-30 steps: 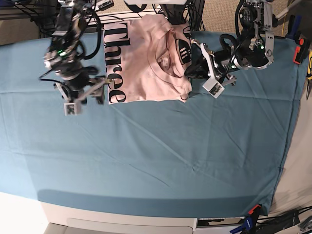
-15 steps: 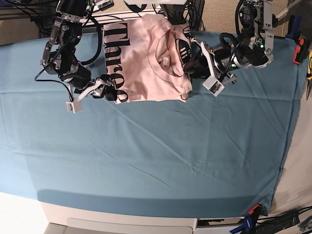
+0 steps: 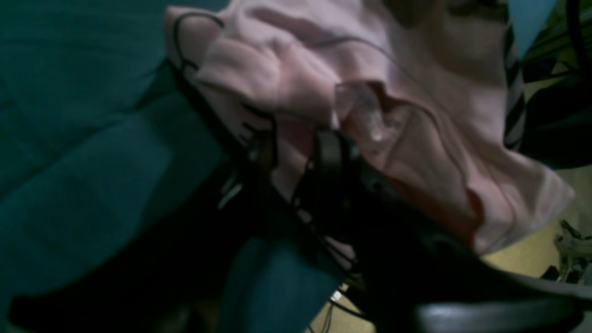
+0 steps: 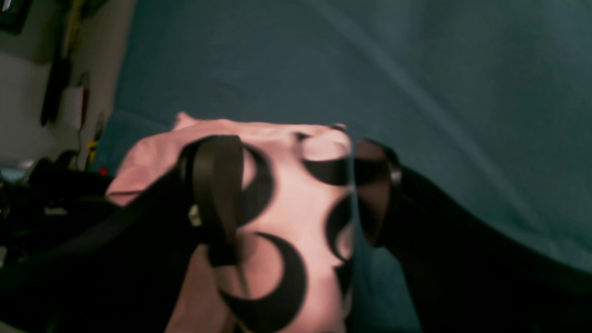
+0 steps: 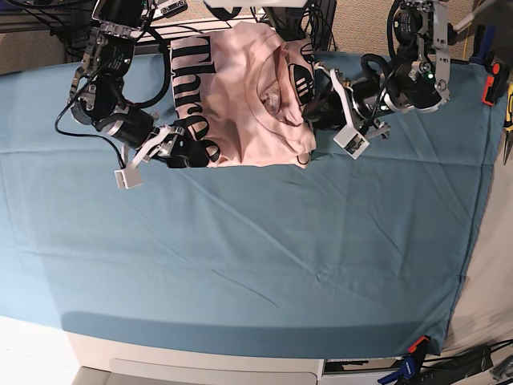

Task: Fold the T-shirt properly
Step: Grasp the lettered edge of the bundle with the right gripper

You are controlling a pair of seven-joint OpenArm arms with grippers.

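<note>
right gripper [image 5: 186,152]: far left in the base view, jaws spread wide and straddling the lettered corner of the shirt. In the wrist view one finger [image 4: 217,194] lies over the black print and the other sits out at the hem, so no pinch yet.
shirt [image 5: 240,104]: pale pink, already folded into a compact block at the back edge of the teal cloth [image 5: 264,257], lettering down its left side, collar and logo bunched toward the right.
left gripper [image 5: 317,104]: on the right of the shirt, pushed in by the collar side. Wrist view is blurry; fingers [image 3: 328,152] look partly apart with pink fabric beneath them, but I honestly can't tell if it's pinching any.
step: looks like both arms are lining up grabs on opposite edges for another fold.
next move: right jaws need to close on that lettered corner, catching all layers, before any lift.
risk: grabbing only the top layer would undo the stack.
</note>
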